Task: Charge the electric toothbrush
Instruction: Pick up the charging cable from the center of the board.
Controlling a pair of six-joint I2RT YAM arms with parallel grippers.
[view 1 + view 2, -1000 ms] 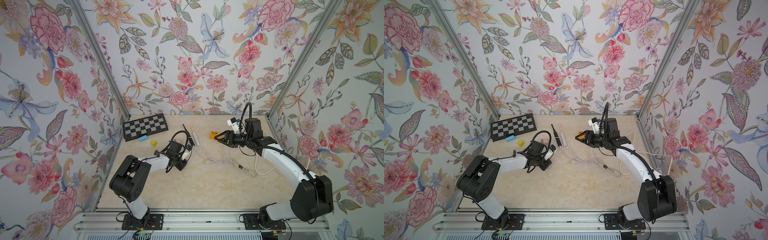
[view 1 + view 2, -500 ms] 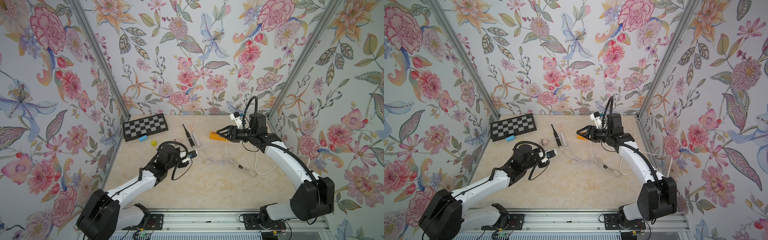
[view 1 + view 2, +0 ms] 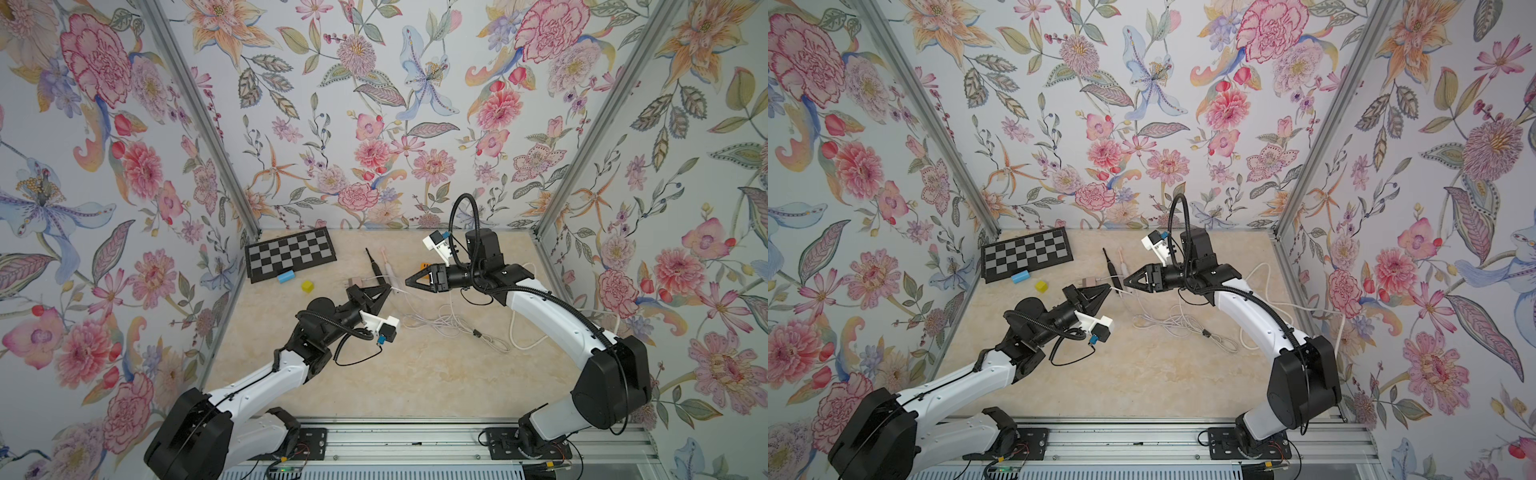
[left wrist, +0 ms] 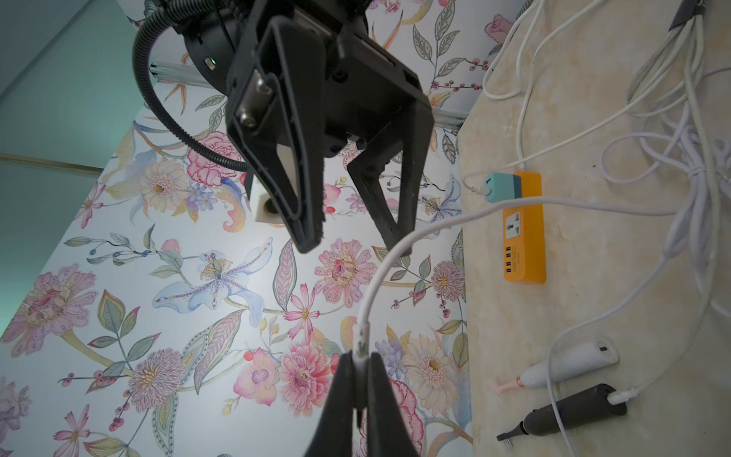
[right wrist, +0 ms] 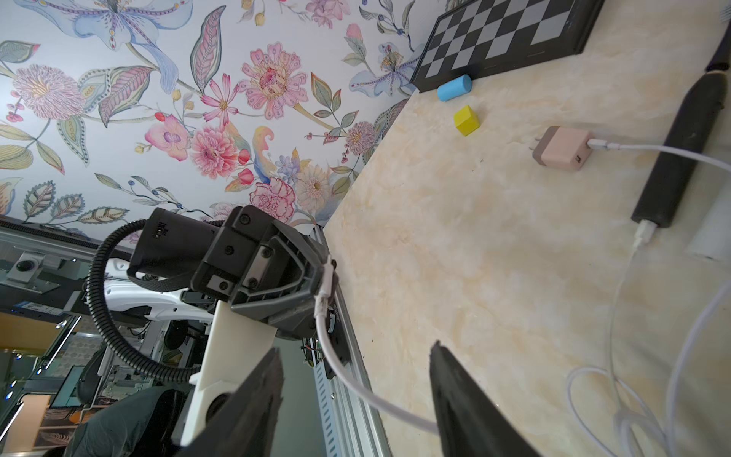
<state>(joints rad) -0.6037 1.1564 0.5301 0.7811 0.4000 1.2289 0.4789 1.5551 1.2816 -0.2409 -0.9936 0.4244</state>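
**Grip state:** the left end effector point(image 4: 358, 380) is clamped fully on the white cable plug point(image 4: 360, 336), clear of the bench point(image 3: 415, 374). The right end effector point(image 4: 354, 243) faces it with jaws about half parted and grips nothing.

**Task item:** the white toothbrush point(image 4: 569, 364) lies toward the far edge, about mid-width, just beside a black device point(image 4: 573, 411) that is already cabled.

**Recommendation:** bring the right gripper in to take the cable from the left, then let go with the left.

**View comparison:** only the left wrist view shows the toothbrush's open port. Both top views are too small to resolve it.
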